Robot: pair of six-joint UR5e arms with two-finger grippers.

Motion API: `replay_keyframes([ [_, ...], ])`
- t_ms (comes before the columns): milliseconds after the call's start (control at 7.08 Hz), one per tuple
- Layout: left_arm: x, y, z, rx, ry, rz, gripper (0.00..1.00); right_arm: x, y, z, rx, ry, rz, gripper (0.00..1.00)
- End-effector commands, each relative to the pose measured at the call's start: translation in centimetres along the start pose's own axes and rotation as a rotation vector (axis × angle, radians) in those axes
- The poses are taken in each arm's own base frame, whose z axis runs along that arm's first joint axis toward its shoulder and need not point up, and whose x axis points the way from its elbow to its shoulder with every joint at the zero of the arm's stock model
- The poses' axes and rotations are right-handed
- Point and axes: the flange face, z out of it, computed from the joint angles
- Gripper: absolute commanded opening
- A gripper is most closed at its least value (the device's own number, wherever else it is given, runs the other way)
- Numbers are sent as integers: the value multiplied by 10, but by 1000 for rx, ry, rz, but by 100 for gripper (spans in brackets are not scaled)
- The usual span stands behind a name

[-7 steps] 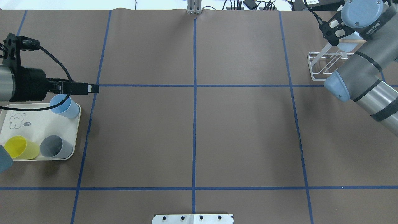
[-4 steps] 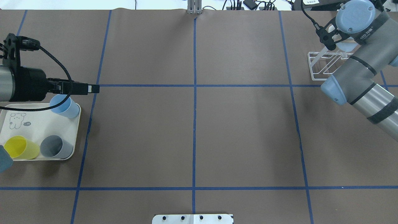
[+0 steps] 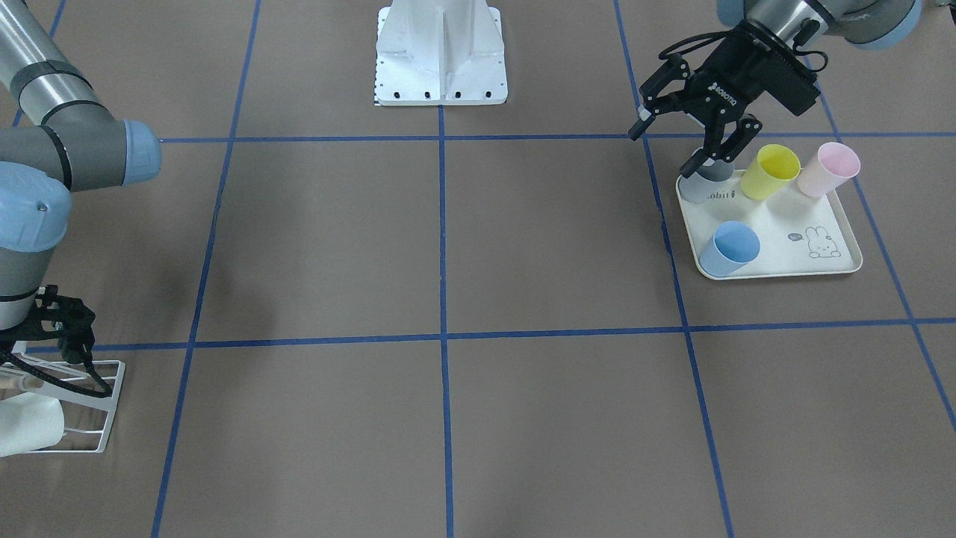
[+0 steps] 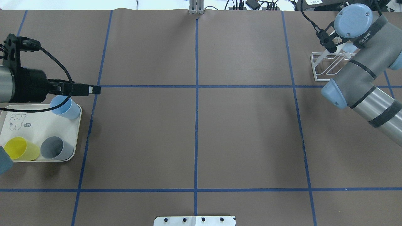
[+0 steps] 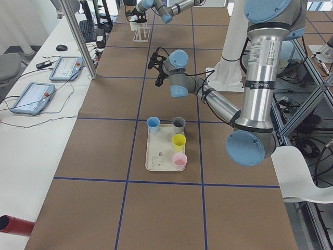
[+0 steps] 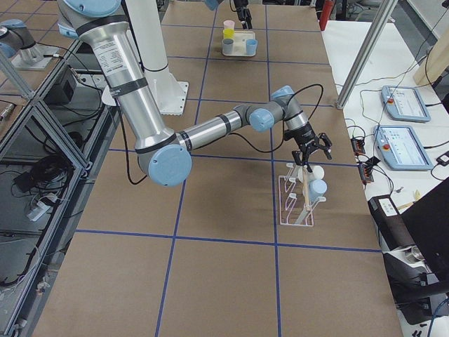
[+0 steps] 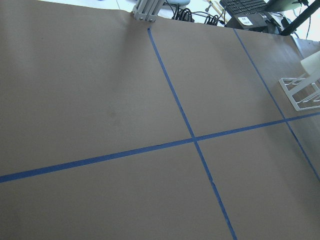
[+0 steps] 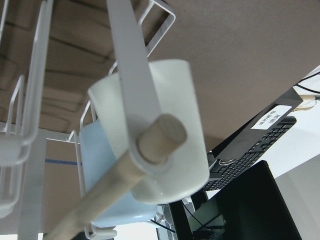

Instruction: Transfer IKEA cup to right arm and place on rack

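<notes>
White cup [image 8: 182,95] hangs on the rack [image 8: 125,50], touching a blue cup [image 8: 100,165]. The right arm [image 4: 361,69] has its jaws just above, spread wide, holding nothing. The left arm [image 3: 780,13] has its jaws wide apart beside the tray [image 3: 784,217], holding nothing.

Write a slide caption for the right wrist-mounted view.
White cup and light-blue cup rest on the rack, its wooden dowel handle crossing in front.

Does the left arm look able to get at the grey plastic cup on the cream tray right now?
Probably yes. The left tool hangs open beside the cream tray, nothing covers the grey plastic cup, though the yellow plastic cup stands close beside it.
</notes>
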Motion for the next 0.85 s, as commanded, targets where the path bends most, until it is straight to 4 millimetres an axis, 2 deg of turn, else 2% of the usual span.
replay_keyframes([
  [0,0,0,0,0,0,0,100,9,3,-12,2,26,11,100],
  [141,-2,0,-1,1,-4,0,100,14,8,-30,17,57,56,100],
  [283,-6,1,-2,0,-15,0,100,17,12,-54,61,91,180,100],
  [424,-23,9,-5,-12,-48,-5,100,18,11,-74,146,93,346,100],
  [565,-38,13,-11,-12,-84,29,100,9,12,-89,221,79,516,100],
  [706,-63,21,-22,-20,-135,76,100,-11,14,-102,277,64,684,100],
])
